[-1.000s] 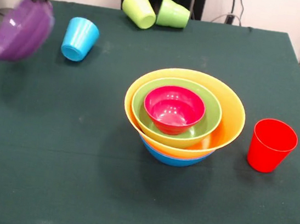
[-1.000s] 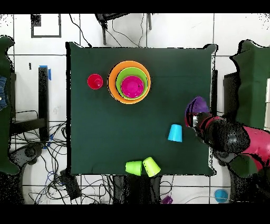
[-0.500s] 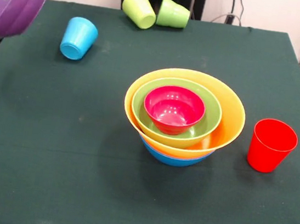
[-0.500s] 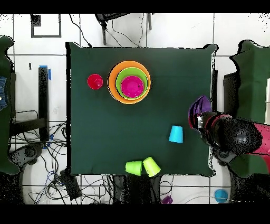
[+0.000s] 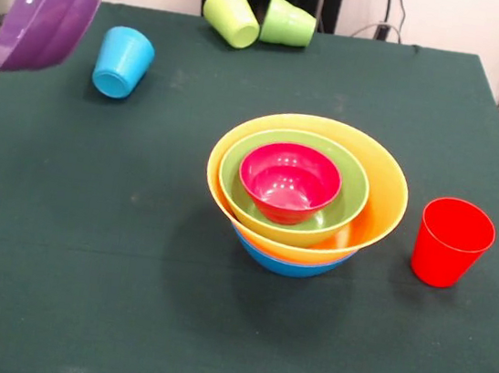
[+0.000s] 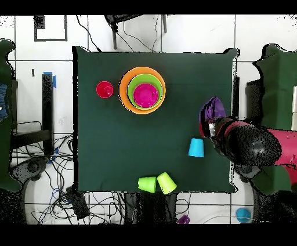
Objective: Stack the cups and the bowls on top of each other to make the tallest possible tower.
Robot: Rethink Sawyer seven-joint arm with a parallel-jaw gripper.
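Overhead view has the arm [image 6: 255,145] reaching in from the table's side with a purple bowl [image 6: 212,111] hanging tilted at its end, but I can't tell what the jaws are doing. Front view puts that bowl up in the air beside the sky blue cup [image 5: 121,61], well apart from the tower [image 5: 304,194], which sits mid-table near the red cup [image 5: 449,240].

Purple bowl [image 5: 48,5] top cut off; grip hidden.

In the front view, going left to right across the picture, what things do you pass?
purple bowl held up in the air → sky blue cup → yellow-green cup → green cup → the tower of nested bowls → red cup.
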